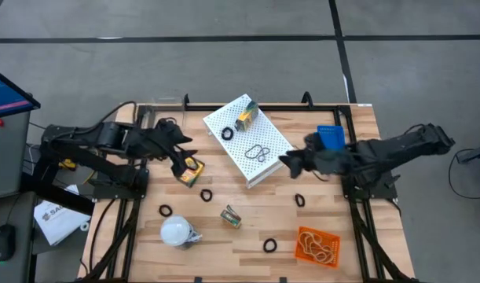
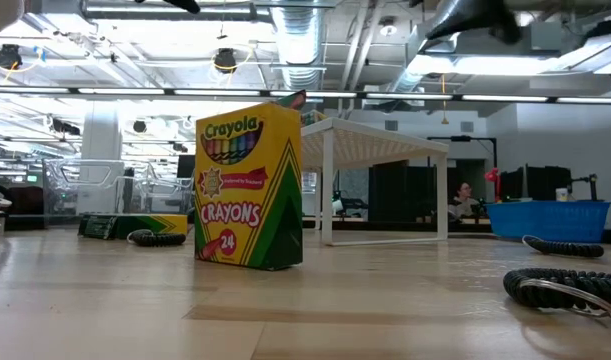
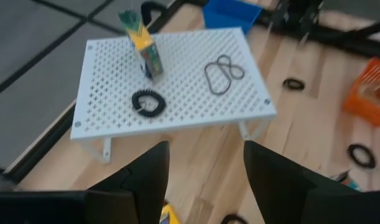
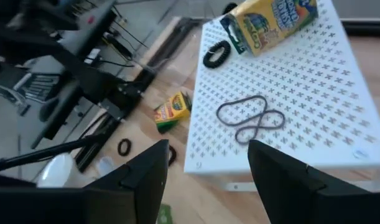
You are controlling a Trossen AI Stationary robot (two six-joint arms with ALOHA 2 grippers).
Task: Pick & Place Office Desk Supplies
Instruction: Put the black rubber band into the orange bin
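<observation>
A white perforated box point(image 1: 247, 141) stands mid-table. On its top lie a yellow-and-green crayon box point(image 1: 247, 116), a black ring point(image 3: 147, 102) and dark rubber-band loops point(image 4: 250, 118). Another crayon box point(image 1: 192, 171) lies flat on the wood to the white box's left. My left gripper point(image 1: 180, 167) hangs open well above and beside it, with nothing between its fingers point(image 3: 146, 180). A third crayon box point(image 2: 249, 185) stands upright nearer the front edge. My right gripper point(image 1: 291, 163) hovers open off the white box's right corner, and its fingers point(image 4: 146, 180) are empty too.
Black rings point(image 1: 206, 194) point(image 1: 165, 210) point(image 1: 300, 200) point(image 1: 270, 246) lie scattered on the wood. A white bulb-like object point(image 1: 177, 231) sits front left. An orange basket point(image 1: 316, 245) with rubber bands is front right, and a blue bin point(image 1: 330, 137) stands at the right rear.
</observation>
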